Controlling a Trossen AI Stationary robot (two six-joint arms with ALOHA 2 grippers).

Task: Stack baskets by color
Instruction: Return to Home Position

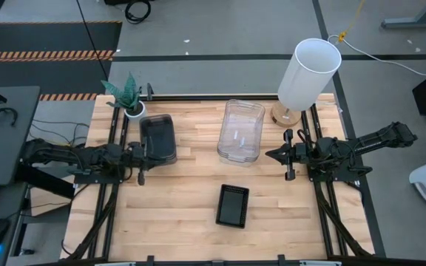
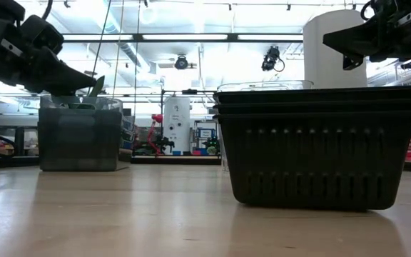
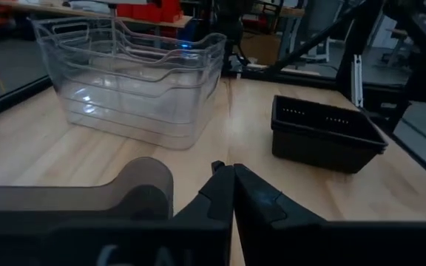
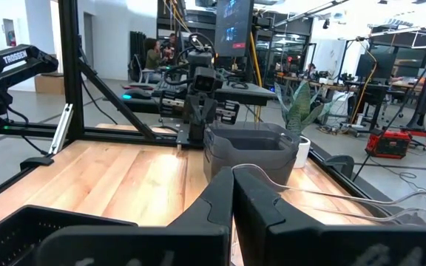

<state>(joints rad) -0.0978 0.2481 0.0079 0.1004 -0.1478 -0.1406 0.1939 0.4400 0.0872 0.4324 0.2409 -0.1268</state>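
Three stacks of baskets stand on the wooden table. The smoky grey stack (image 1: pixel 158 137) (image 2: pixel 80 135) is at the far left, the clear stack (image 1: pixel 242 131) (image 3: pixel 135 81) at the far middle, and the three nested black mesh ones (image 1: pixel 233 205) (image 2: pixel 318 146) at the near middle. My left gripper (image 1: pixel 151 155) (image 3: pixel 232 171) is shut. It hovers level just over the grey stack's near rim (image 3: pixel 145 176), holding nothing. My right gripper (image 1: pixel 268 155) (image 4: pixel 233 174) is also shut and empty. It hangs level to the right of the clear stack, pointing toward the table's left.
A tall white cylinder (image 1: pixel 309 70) stands at the far right corner. A small potted plant (image 1: pixel 130 102) stands at the far left, beside the grey stack. Black frame rails (image 1: pixel 111 214) run along both table sides. Bare wood lies on either side of the black stack.
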